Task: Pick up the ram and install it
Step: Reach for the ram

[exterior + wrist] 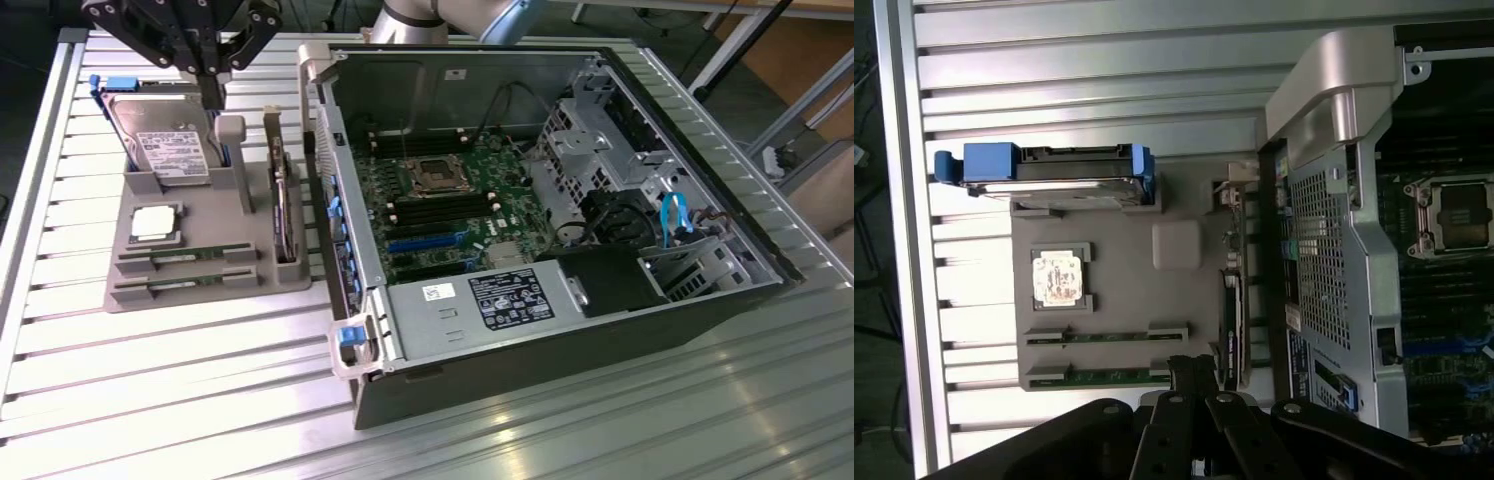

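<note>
table [561,430]: ribbed metal | light: bright glare across it | beyond: metal frame [801,115]

The robot's black claw [214,103] hangs pointing straight down, its two fingers [214,88] pressed together into one narrow tip. Seen from the wrist, black linkage bars [1164,440] fan out on either side and converge toward that closed tip. Well off from the claw, toward the exterior view's right, a silver-grey section of the arm [447,15] is visible.

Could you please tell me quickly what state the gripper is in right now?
Gripper: fingers closed, holding nothing, above the grey plastic parts tray.
</note>
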`<state>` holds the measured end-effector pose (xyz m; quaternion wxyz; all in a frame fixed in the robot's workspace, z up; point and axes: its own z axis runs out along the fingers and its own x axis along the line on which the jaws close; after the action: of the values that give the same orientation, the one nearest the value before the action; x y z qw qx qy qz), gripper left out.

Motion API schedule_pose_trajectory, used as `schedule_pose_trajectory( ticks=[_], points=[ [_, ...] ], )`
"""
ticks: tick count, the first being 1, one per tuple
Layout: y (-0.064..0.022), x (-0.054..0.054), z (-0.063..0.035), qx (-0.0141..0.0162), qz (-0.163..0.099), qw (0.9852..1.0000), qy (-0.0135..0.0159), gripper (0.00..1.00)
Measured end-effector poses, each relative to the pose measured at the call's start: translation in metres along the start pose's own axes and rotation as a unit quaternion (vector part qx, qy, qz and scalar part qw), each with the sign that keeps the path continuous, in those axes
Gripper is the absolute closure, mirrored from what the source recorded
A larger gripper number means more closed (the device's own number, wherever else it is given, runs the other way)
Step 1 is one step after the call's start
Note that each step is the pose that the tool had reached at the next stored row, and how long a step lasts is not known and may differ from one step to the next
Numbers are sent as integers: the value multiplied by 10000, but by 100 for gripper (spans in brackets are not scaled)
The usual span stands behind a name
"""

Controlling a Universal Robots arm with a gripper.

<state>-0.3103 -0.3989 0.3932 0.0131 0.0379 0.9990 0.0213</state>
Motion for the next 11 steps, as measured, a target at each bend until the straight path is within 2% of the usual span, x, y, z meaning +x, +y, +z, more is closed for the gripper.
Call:
schedule_pose_trajectory(
  ticks=[11],
  points=[
    [-5,61,-1,0,0,10000,0,90]
  ],
)
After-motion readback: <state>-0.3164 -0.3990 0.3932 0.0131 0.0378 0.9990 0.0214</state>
